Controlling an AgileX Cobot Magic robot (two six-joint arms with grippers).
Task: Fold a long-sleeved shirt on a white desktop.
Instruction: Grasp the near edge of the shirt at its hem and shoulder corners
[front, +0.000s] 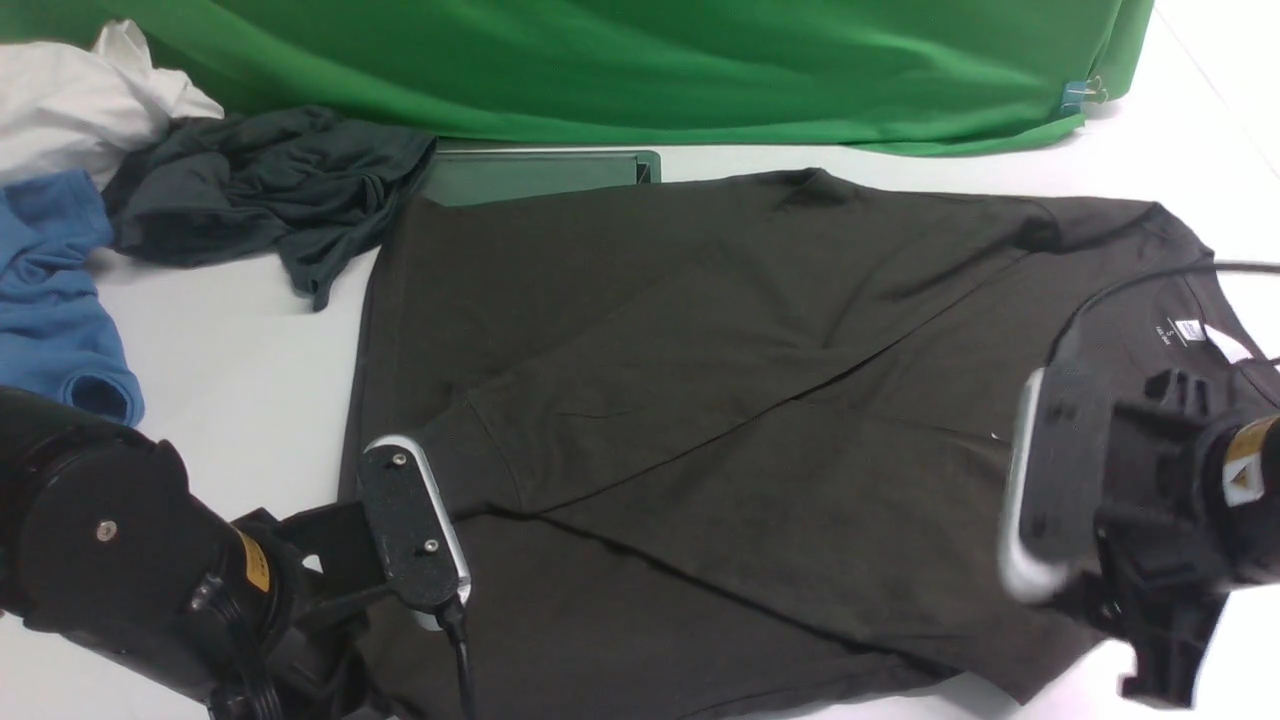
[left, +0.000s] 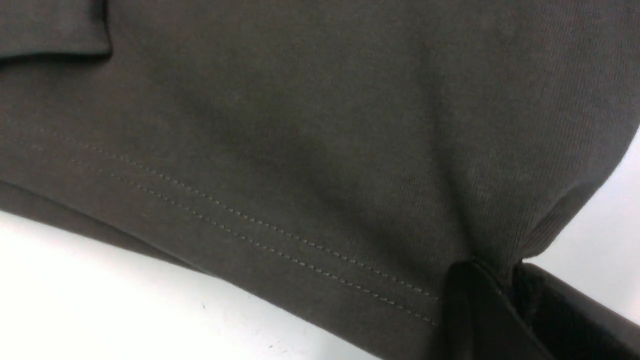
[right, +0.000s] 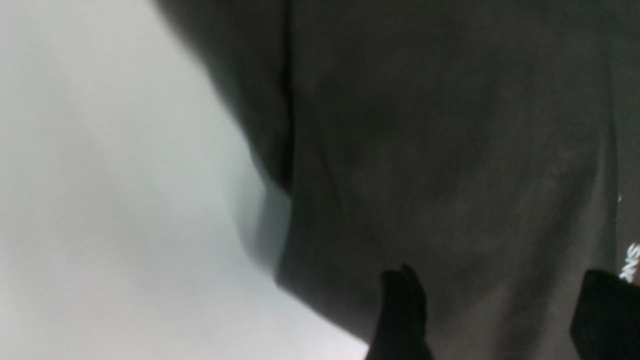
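Right at the near side, the left arm (front: 110, 550) reaches to the near hem corner of the long-sleeved shirt (front: 720, 400). The left wrist view shows its jaws closed on that shirt: 2 dark fingers (left: 475, 320) pinch a gathered ridge of the knit fabric just past the double row of hem stitching. The right arm (front: 1150, 500) hangs over the shirt's collar end, above its near shoulder. The right wrist view is blurred, yet the jaws there stand wide, the 2 fingers (right: 400, 310) well apart with dark fabric showing between them. Whether they touch the cloth I cannot tell. A sliver of white print (right: 631, 260) shows beside 1 finger.

The shirt itself lies spread on the white surface (front: 240, 340), hem toward the left arm and collar toward the right arm, with the white neck label (front: 1187, 330) facing up. 1 sleeve is folded diagonally across the shirt's body, its cuff (front: 470, 470) ending near the hem.

Off the shirt's hem side, apart from it, lies a blue garment (front: 55, 300). A crumpled slate-grey garment (front: 270, 195) sits just beside the shirt's far hem corner, and a white garment (front: 80, 100) lies beyond that. A grey hatch (front: 540, 175) meets the shirt's far edge, and a green backdrop (front: 650, 70) hangs past it.
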